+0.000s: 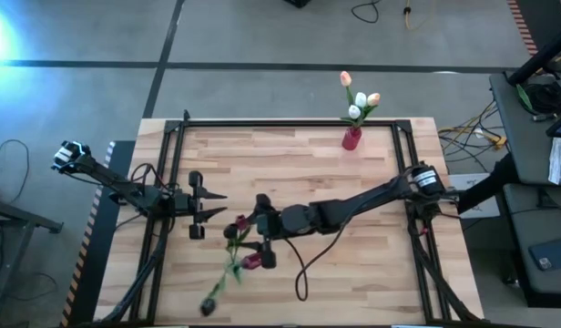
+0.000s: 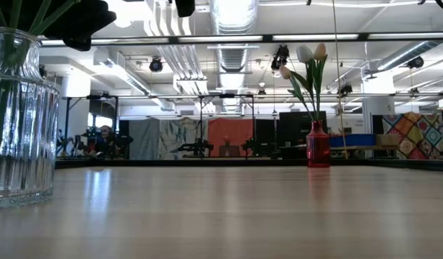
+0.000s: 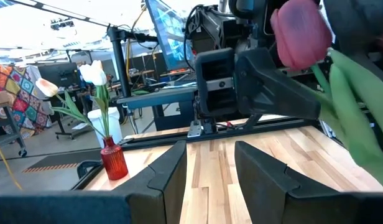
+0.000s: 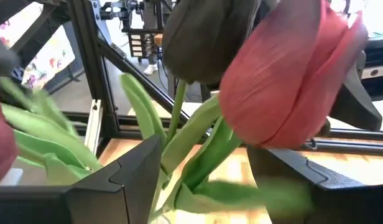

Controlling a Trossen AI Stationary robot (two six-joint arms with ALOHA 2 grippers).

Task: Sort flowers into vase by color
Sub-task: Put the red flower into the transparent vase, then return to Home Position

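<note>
Dark maroon flowers (image 1: 235, 228) with green stems stand in a clear ribbed glass vase (image 2: 20, 108) near the table's front left. My right gripper (image 1: 255, 231) reaches level from the right and is open. Its fingers stand on either side of the stems (image 4: 191, 143), with a maroon head (image 4: 291, 74) close in front. White and peach flowers (image 1: 358, 98) stand in a small red vase (image 1: 351, 138) at the far edge. My left gripper (image 3: 210, 180) waits open at the left, pointing toward the maroon bunch with nothing between its fingers. My right gripper's open fingers (image 4: 132, 177) flank the green stems and leaves (image 4: 179, 155) of the maroon flowers, coming level from the table's right. Whether a finger touches a leaf, I cannot tell. The flowers stand up in the glass vase.
A black metal frame (image 1: 290, 123) runs around the wooden table (image 1: 353, 273). Bare wood lies between the two vases and along the near right. Cables hang under my right arm (image 1: 303, 273).
</note>
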